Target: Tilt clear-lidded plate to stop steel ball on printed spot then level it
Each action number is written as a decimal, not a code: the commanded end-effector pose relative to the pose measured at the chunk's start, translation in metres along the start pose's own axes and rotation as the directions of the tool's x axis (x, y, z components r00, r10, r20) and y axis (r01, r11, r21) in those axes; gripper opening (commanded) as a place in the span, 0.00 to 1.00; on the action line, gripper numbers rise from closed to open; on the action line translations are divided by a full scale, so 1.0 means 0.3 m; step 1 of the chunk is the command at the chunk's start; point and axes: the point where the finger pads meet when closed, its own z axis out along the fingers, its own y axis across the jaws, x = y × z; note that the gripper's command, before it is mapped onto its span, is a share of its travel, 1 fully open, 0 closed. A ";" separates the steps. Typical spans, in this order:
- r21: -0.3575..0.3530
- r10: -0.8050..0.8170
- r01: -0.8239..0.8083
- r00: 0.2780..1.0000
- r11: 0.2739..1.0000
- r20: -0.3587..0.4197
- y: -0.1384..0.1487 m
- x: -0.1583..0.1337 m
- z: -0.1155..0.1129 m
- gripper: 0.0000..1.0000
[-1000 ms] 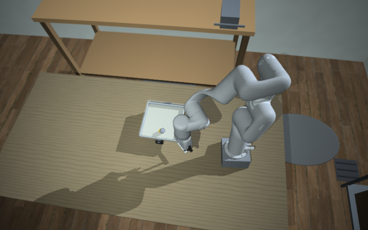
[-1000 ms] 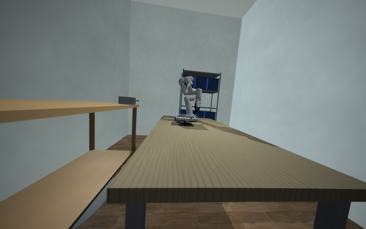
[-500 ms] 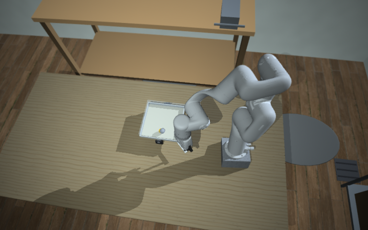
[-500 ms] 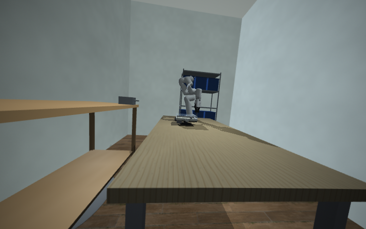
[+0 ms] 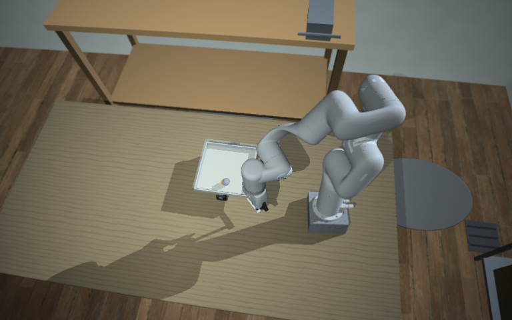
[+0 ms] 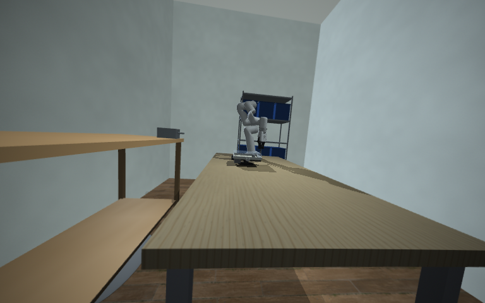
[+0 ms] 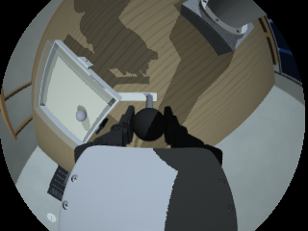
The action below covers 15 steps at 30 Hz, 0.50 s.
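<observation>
The white, clear-lidded plate (image 5: 224, 167) stands on the table on a small dark support (image 5: 221, 197). It also shows in the wrist view (image 7: 73, 92) and, far off, in the exterior view (image 6: 246, 155). The steel ball (image 5: 225, 181) lies near the plate's front edge, partly over the orange printed spot (image 5: 222, 183). In the wrist view the ball (image 7: 81, 115) hides part of the spot. My gripper (image 5: 262, 207) hangs at the plate's front right corner. It is shut on a black round knob (image 7: 149, 125) joined to the plate by a light grey handle bar (image 7: 137, 96).
The arm's grey base (image 5: 327, 219) stands on the table to the right of the plate. A wooden shelf bench (image 5: 211, 56) with a grey box (image 5: 320, 19) is behind the table. A blue-binned rack (image 6: 273, 121) stands behind the arm.
</observation>
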 end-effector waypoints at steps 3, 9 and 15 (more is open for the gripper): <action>0.002 0.000 0.000 1.000 1.000 0.002 -0.002 -0.011 -0.003 0.00; 0.002 0.000 0.000 1.000 1.000 0.002 -0.002 -0.012 -0.002 0.00; 0.002 0.000 0.000 1.000 1.000 0.002 -0.003 -0.007 -0.004 0.00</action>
